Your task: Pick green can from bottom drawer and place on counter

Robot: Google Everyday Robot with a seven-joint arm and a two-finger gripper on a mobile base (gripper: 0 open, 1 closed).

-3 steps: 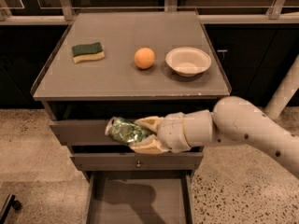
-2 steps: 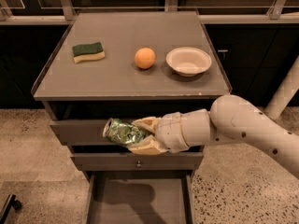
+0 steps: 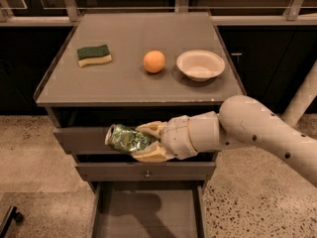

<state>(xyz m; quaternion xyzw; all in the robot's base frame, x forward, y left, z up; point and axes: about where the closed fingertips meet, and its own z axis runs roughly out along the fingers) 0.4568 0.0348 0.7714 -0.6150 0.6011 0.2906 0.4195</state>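
Bottom drawer [image 3: 97, 213] stands open below me, no can in it. I hold the gripper [image 3: 144, 143] clamped on the green can [image 3: 125, 138], which lies sideways before the upper drawers [image 3: 79, 139]. Over the last second it has drifted slightly left without rising. The counter [image 3: 129, 38] lies above, so a lift is still required.

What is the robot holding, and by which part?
The gripper, in front of the upper drawers, holds the green can sideways, jaws clamping the end nearest the arm.
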